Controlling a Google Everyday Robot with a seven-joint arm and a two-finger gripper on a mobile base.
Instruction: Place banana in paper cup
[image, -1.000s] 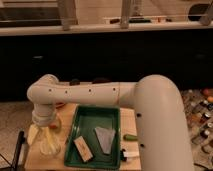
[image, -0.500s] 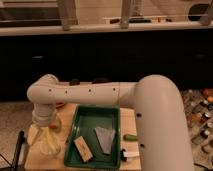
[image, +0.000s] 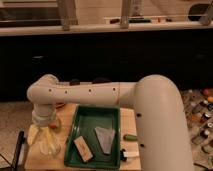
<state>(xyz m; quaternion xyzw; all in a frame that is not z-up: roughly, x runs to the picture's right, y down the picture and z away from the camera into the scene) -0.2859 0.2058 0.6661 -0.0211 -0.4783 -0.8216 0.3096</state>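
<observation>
My white arm reaches in from the right and bends down at the left of the wooden table. The gripper (image: 44, 126) hangs there, well above the table's left part. A pale-yellow shape that looks like the banana (image: 33, 134) lies right under and to the left of the gripper. A pale round shape that looks like the paper cup (image: 50, 146) stands well below the gripper, near the table's front left. The gripper is not touching the banana.
A green tray (image: 95, 118) sits mid-table with a tan block (image: 82, 148) and a grey wedge-shaped piece (image: 105, 138) in it. A small green item (image: 130, 136) and a white item (image: 131, 154) lie right of the tray. A dark counter runs behind the table.
</observation>
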